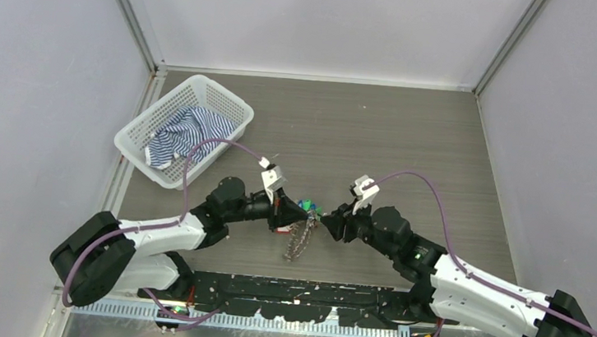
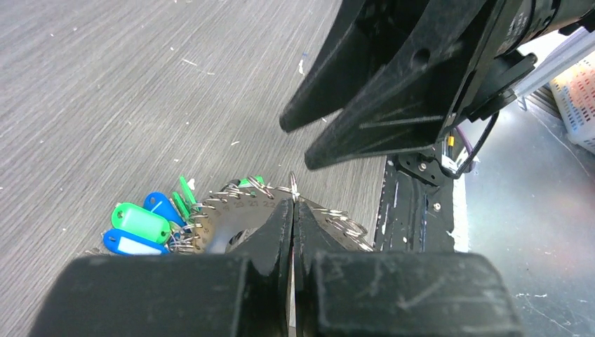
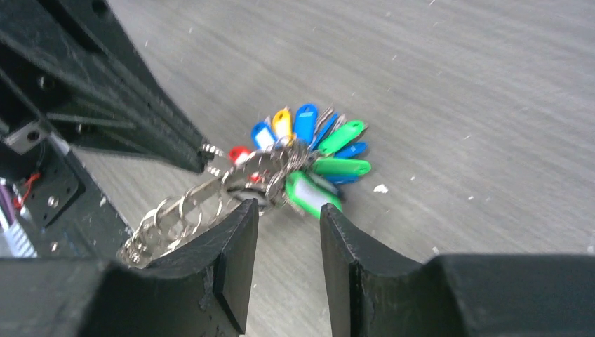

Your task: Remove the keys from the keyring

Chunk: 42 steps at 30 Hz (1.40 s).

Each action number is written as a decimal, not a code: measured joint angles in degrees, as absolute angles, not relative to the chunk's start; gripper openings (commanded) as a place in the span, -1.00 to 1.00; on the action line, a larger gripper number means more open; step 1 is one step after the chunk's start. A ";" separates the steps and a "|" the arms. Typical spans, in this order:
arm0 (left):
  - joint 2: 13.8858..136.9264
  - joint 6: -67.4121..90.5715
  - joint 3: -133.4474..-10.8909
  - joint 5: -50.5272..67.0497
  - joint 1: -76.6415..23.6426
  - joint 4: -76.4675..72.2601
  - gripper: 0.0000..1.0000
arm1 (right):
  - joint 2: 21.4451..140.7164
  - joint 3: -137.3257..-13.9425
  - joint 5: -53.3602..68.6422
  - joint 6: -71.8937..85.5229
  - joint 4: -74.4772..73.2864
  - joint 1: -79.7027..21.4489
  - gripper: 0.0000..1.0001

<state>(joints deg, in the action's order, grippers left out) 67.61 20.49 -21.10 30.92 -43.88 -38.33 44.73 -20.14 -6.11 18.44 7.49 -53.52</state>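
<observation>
Left gripper (image 2: 292, 208) pinched shut on keyring (image 2: 226, 213) rim, right gripper (image 3: 288, 212) parted just beside it, keys (image 3: 317, 146) with coloured tags fanned out in the air above grey table (image 1: 413, 146)

We look down on the whole table (image 1: 380, 143) from high above its near edge. Our left wrist camera faces three o'clock, the right nine o'clock, both close, sharing the keys (image 2: 144, 225).
</observation>
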 measured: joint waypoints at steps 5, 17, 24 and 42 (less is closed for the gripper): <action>67.61 21.39 -16.25 29.56 -43.88 -48.16 -0.99 | 45.50 -20.14 -5.80 18.57 4.86 -56.62 -0.17; 66.61 23.31 -14.22 29.41 -43.88 -54.17 -0.99 | 52.38 -16.56 -13.93 14.33 14.00 -65.58 -0.04; 66.61 23.59 -14.22 29.78 -43.88 -54.65 -0.99 | 57.43 -15.88 -18.83 9.93 22.85 -65.95 0.03; 71.90 25.76 -16.43 29.06 -43.86 -65.23 -0.99 | 66.19 -16.75 -32.86 7.16 33.08 -66.04 -0.98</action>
